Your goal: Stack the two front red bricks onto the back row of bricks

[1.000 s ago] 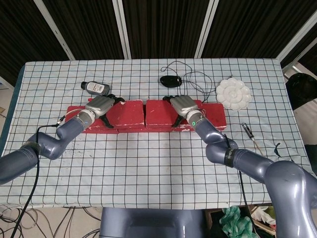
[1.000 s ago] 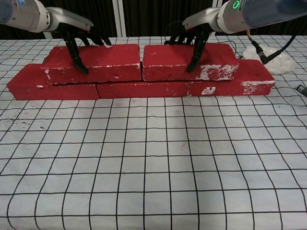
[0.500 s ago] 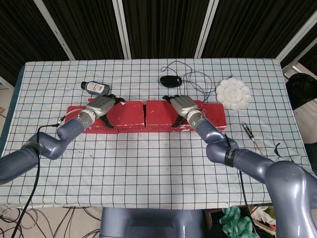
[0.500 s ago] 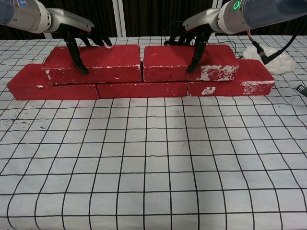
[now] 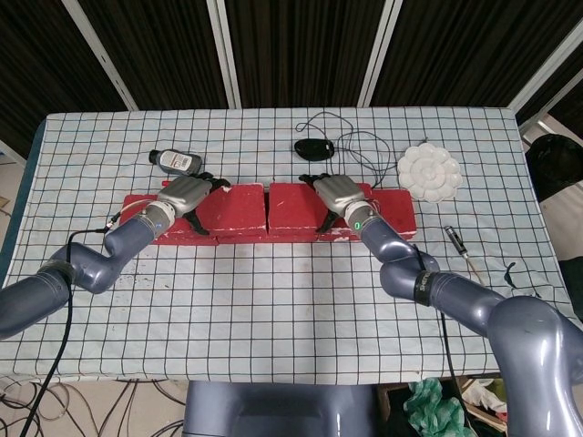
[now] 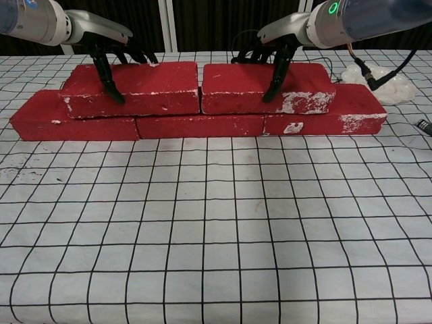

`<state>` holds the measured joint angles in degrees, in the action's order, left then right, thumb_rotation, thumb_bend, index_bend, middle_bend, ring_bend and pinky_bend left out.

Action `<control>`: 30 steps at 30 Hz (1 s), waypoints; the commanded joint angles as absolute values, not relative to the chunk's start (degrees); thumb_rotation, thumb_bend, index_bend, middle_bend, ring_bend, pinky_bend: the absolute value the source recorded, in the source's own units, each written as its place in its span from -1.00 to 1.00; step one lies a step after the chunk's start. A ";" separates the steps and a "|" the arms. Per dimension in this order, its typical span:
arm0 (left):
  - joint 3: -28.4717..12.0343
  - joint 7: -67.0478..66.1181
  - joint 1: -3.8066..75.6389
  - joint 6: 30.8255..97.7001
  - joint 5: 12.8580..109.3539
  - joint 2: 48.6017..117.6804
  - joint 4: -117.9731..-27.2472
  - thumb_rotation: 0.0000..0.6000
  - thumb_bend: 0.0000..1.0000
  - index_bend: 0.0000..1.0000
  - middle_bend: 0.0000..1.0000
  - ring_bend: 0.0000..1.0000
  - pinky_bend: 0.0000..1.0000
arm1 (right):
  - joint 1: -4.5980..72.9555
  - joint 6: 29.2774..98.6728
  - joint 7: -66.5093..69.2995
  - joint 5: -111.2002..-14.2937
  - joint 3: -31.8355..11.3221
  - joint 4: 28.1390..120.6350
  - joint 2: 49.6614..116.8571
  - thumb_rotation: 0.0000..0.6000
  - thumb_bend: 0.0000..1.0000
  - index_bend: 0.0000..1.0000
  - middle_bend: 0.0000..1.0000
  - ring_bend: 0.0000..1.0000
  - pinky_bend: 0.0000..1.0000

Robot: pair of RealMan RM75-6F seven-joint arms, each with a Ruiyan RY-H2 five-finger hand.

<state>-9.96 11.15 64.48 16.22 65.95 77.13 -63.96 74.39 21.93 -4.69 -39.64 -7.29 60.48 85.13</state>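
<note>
Nothing has moved: each hand (image 6: 108, 57) (image 6: 273, 54) grips its upper brick (image 6: 131, 88) (image 6: 266, 86); only the head view shows the bottle (image 5: 175, 161).

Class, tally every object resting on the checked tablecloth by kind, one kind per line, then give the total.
Red rectangular bricks: 5
Small grey bottle with dark cap: 1
Black oval device with a cable: 1
White flower-shaped paint palette: 1
Black pen-like tool: 1
Total: 9

Two red bricks, left brick (image 6: 138, 88) and right brick (image 6: 263, 86), white-scuffed, lying flat end to end atop back row of bricks (image 6: 196, 125), nearly touching
</note>
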 commanded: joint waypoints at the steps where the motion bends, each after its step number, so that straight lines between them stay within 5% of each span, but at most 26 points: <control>1: -9.95 11.23 64.43 16.23 66.04 77.15 -63.92 1.00 -1.00 -0.68 -0.65 -0.98 -0.81 | 74.18 21.81 -4.27 -40.18 -7.59 60.58 85.04 1.00 -0.79 -0.91 -0.83 -0.85 -0.66; 30: -9.75 11.63 64.57 15.93 66.63 77.58 -63.06 1.00 -1.00 -0.68 -0.65 -0.98 -0.81 | 73.32 20.64 -2.20 -43.40 -8.25 59.42 85.30 1.00 -0.90 -1.00 -0.89 -0.92 -0.74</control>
<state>-9.75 11.63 64.57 15.93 66.63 77.58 -63.06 73.33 20.64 -2.20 -43.39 -8.25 59.42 85.31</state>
